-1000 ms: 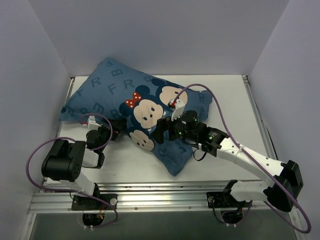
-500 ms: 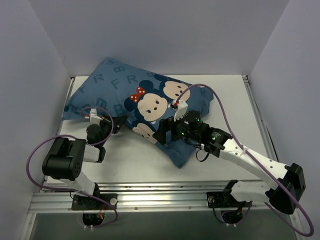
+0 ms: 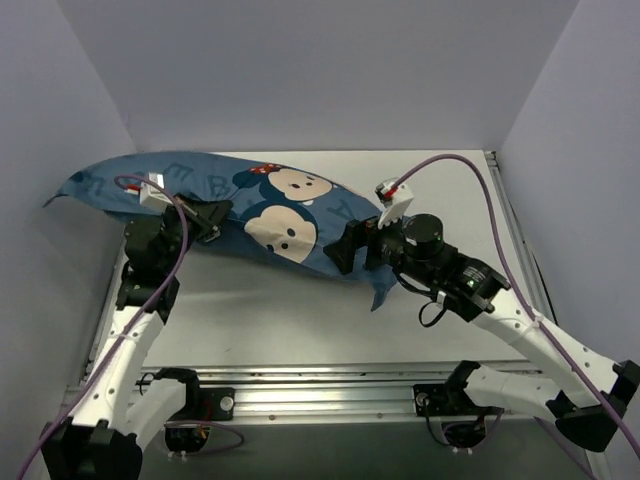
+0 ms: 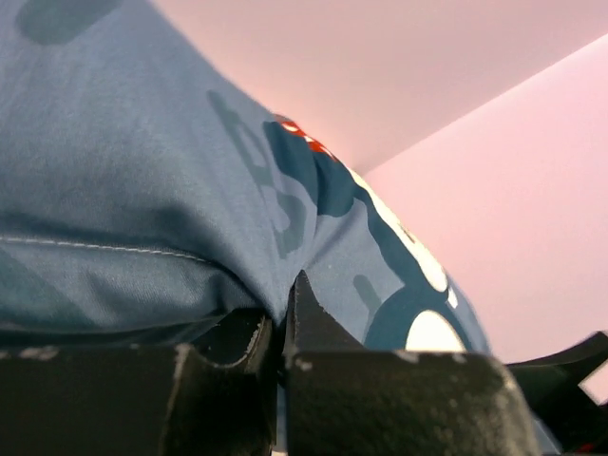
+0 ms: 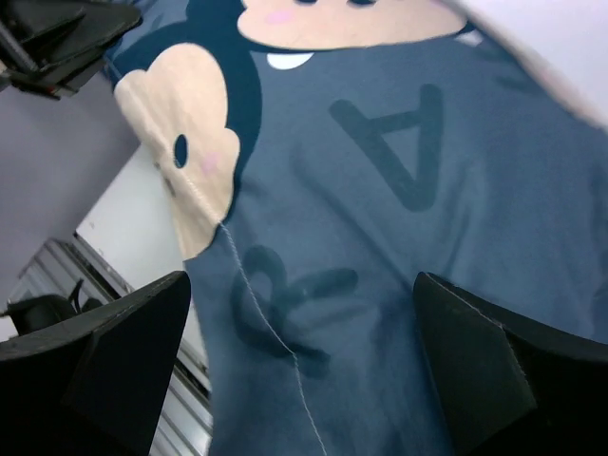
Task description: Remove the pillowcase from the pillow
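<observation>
The blue pillowcase (image 3: 290,225) with mouse faces hangs stretched above the table, from the left wall to the middle. The pillow itself is hidden inside it. My left gripper (image 3: 213,213) is raised at the left and shut on a fold of the pillowcase (image 4: 142,190). In the left wrist view the left gripper (image 4: 282,309) pinches the fabric tightly. My right gripper (image 3: 345,256) stands open against the case's right end. In the right wrist view the pillowcase (image 5: 408,237) fills the gap of the right gripper (image 5: 304,366), whose black fingers (image 5: 104,370) stand wide apart.
The white table (image 3: 270,320) lies below the hanging case, with an aluminium rail (image 3: 330,385) along its near edge. Pale walls close in on the left, back and right. A purple cable (image 3: 470,180) loops over the right arm. The left gripper (image 5: 57,43) shows in the right wrist view.
My left gripper has shut on the pillowcase and risen up and to the left, lifting the cased pillow off the table. The right gripper moved slightly right and stayed open.
</observation>
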Robot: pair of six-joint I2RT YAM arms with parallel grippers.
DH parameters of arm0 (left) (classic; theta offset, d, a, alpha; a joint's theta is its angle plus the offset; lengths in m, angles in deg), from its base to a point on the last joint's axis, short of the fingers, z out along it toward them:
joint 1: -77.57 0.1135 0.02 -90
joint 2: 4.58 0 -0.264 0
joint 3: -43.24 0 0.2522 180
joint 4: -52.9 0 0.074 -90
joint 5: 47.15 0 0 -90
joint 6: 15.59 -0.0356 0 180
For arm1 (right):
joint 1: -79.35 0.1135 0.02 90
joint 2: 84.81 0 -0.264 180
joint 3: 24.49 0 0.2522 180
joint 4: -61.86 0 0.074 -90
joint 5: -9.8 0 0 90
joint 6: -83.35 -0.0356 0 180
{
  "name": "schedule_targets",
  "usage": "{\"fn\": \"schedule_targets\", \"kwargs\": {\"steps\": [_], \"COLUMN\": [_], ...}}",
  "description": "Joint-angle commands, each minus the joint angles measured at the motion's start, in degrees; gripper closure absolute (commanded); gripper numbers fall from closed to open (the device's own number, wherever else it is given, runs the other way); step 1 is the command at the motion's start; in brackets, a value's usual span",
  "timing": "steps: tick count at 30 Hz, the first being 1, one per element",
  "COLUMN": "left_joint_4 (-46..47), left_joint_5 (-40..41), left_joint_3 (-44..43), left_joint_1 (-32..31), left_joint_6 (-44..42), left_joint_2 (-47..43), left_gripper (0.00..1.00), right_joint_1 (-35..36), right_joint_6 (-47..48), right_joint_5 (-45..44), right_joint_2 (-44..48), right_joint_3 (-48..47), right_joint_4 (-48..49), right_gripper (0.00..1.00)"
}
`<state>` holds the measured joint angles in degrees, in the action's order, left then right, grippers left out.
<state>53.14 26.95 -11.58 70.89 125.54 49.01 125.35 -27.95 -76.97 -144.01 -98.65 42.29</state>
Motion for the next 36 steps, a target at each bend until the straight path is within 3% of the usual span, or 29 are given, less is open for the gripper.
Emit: {"fn": "schedule_targets", "kwargs": {"steps": [1, 2, 5, 6, 12, 14, 20, 23, 25, 26, 28, 29, 33, 36], "left_joint_4": [-15.9, -19.7, -32.2, -35.4, -55.7, -59.6, -56.9, -56.0, -53.2, -52.2, -48.9, -48.0, -43.7, -42.7], "left_joint_5": [6.1, 6.5, 6.4, 5.3, -2.9, -4.5, -5.5, -3.4, -2.2, -1.9, -2.3, -2.3, -2.6, -2.6], "left_joint_3": [-17.8, -25.1, -36.1, -43.6, -68.2, -71.2, -69.3, -70.0, -70.4, -71.0, -71.9, -73.1, -77.7, -79.8], "left_joint_1": [0.3, 0.3, 0.3, 0.3, 0.2, -0.1, -1.9, -2.7, -3.0, -3.1, -3.3, -3.7, -4.0, -4.5], "left_joint_6": [-12.7, -14.2, -18.0, -18.7, -22.7, -23.6, -24.8, -25.4, -24.6, -24.2, -23.3, -23.0, -20.5, -19.6], "left_joint_2": [-6.6, -6.1, -1.5, 2.4, 20.4, 25.1, 34.2, 43.4, 46.3, 48.8, 50.6, 52.1, 53.7, 51.5], "left_gripper": [0.98, 0.98, 0.98, 0.98, 0.98, 0.98, 0.98, 0.95, 0.81, 0.61, 0.45, 0.32, 0.05, 0.05], "right_joint_1": [-0.6, -0.8, -0.8, -0.8, -1.1, -1.1, -1.2, -1.3, -1.3, -1.3, -1.4, -1.5, -2.0, -2.7], "right_joint_6": [0.8, 0.9, 1.5, 1.7, 2.4, 2.6, 2.7, 2.4, 1.9, 1.8, 1.0, 0.7, -0.5, -0.9], "right_joint_5": [-4.9, -5.2, -7.0, -7.5, -12.4, -14.0, -20.4, -22.6, -23.6, -23.9, -23.8, -23.8, -23.4, -22.3], "right_joint_2": [2.9, 3.7, 4.8, 4.8, 5.8, 6.6, 7.4, 7.1, 6.6, 6.3, 5.2, 4.9, 3.0, 1.6], "right_joint_3": [-3.6, -5.0, -7.8, -9.5, -14.9, -15.2, -14.5, -14.1, -13.7, -13.3, -12.8, -12.0, -10.7, -10.1], "right_joint_4": [-3.4, -3.8, -5.9, -7.1, -11.2, -11.7, -13.9, -14.1, -14.2, -14.4, -14.6, -14.6, -14.4, -13.8], "right_gripper": [0.00, 0.00, 0.00, 0.00, 0.00, 0.00, 0.00, 0.00, 0.00, 0.00, 0.00, 0.00, 0.00, 0.00]}}
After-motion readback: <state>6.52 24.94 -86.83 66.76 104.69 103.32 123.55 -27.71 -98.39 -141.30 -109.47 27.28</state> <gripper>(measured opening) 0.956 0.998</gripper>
